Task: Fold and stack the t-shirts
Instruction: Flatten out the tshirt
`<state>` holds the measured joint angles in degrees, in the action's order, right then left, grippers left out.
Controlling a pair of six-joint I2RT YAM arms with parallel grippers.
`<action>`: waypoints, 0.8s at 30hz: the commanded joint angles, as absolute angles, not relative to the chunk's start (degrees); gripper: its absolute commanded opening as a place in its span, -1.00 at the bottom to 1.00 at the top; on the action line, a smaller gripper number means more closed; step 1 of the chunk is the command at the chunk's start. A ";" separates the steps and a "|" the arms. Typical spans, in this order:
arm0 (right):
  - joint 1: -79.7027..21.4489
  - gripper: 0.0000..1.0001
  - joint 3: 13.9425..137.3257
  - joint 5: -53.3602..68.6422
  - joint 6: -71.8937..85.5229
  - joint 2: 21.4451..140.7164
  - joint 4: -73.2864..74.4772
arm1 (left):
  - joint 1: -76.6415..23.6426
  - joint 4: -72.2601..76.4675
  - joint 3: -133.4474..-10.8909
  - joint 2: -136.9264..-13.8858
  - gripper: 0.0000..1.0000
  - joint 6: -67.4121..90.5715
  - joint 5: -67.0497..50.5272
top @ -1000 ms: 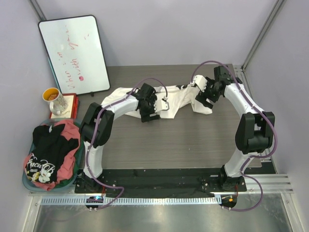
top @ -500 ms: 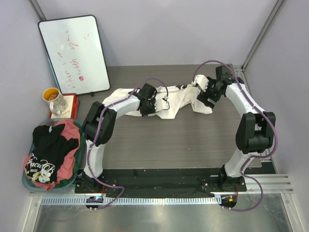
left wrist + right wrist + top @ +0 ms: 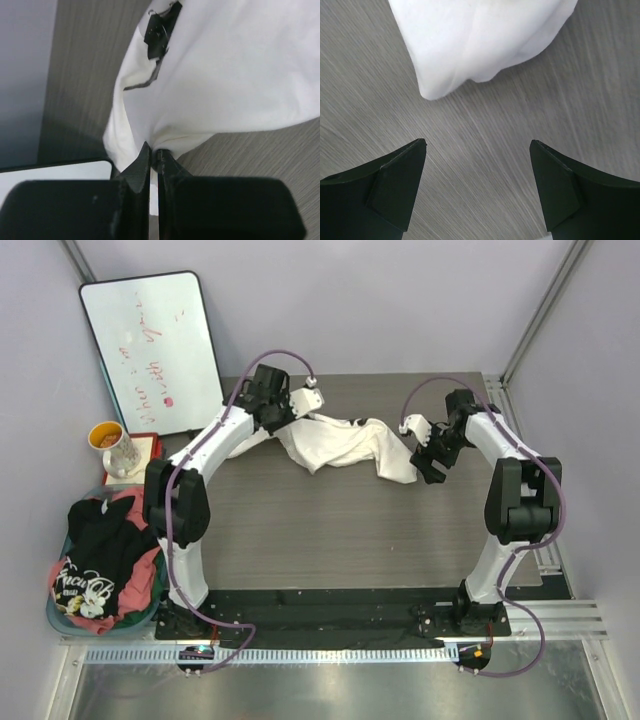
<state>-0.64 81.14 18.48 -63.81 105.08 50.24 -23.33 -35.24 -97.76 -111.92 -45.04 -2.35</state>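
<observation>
A large white t-shirt [image 3: 345, 445] lies bunched across the far half of the table, with a bit of black print [image 3: 160, 30] showing in the left wrist view. My left gripper [image 3: 283, 418] is at the shirt's far-left end, shut on a pinch of white fabric [image 3: 154, 150]. My right gripper [image 3: 428, 455] hovers open just off the shirt's right end. Its fingers hold nothing, and the white shirt's tip [image 3: 480, 40] lies ahead of them on the bare wood. A black t-shirt [image 3: 105, 550] with pale lettering lies on a pink-red one [image 3: 150, 515] in the basket.
The teal-rimmed laundry basket [image 3: 55, 615] stands off the table's left edge. Behind it a mug [image 3: 115, 445] sits on a small red-edged block. A whiteboard [image 3: 155, 350] leans against the back-left wall. The grey wood tabletop [image 3: 330, 530] lies between shirt and arm bases.
My left gripper closed on the white shirt and drew it back and left toward the whiteboard, bunching the fabric. The right gripper came off the shirt's right end, still open.
</observation>
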 commanded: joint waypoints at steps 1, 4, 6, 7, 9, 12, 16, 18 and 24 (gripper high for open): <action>-0.70 0.79 84.81 24.78 -61.44 107.75 52.73 | -24.17 -37.53 -100.37 -109.42 -1.00 -43.77 -1.85; -1.93 0.80 86.65 27.33 -60.56 109.60 53.08 | -24.17 -37.70 -101.16 -109.95 -1.00 -43.51 -1.50; -2.63 0.80 87.97 29.69 -60.03 110.56 53.26 | -24.17 -37.97 -101.43 -110.04 -1.00 -43.51 -1.41; -3.42 0.80 88.15 30.40 -59.86 110.74 53.44 | -24.17 -37.88 -101.51 -110.04 -1.00 -43.59 -1.32; -4.30 0.79 88.07 31.46 -59.94 110.92 53.17 | -24.17 -38.06 -101.51 -110.13 -1.00 -43.59 -1.05; -6.41 0.78 87.19 31.99 -59.77 110.92 52.39 | -24.17 -38.41 -101.34 -109.95 -1.00 -43.68 -0.53; -8.52 0.74 85.35 31.91 -59.15 110.57 50.20 | -24.08 -38.15 -100.72 -109.86 -1.00 -43.94 1.13; -9.67 0.64 84.11 30.68 -58.10 110.65 48.52 | -24.08 -37.79 -100.29 -109.69 -1.00 -43.94 1.76; -9.93 0.17 83.41 24.79 -57.48 111.36 45.36 | -24.00 -37.09 -98.71 -110.65 -1.00 -45.26 7.44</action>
<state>-10.09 83.53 28.29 -58.26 111.42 48.53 -24.21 -38.00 -99.53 -110.43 -44.07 1.76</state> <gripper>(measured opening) 0.650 0.016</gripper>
